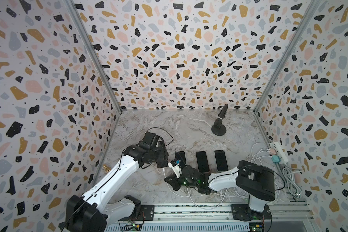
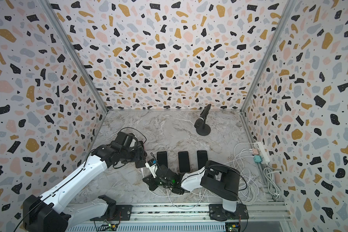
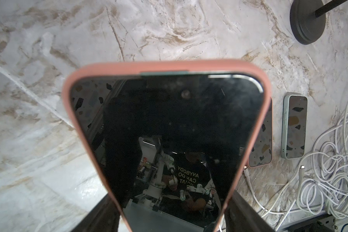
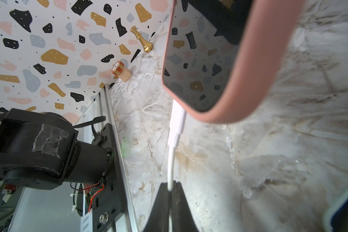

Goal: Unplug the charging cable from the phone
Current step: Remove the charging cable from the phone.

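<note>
Low and left of centre in both top views, our left gripper [image 3: 171,200] clamped the phone [image 3: 165,120]. Our right gripper [image 4: 170,186] pinched the charging cable [image 4: 171,160], its plug [image 4: 178,124] seemingly still seated. Pulling remained.

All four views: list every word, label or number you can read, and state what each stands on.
"ANYBODY CAN DO": mirrored, on the T-shirt of a person reflected in the screen of the pink-cased phone; a third line beneath it is too blurred to read.
Small print along the edge of the black base plate, right wrist view: too small to read.
Both top views: no readable text.
</note>
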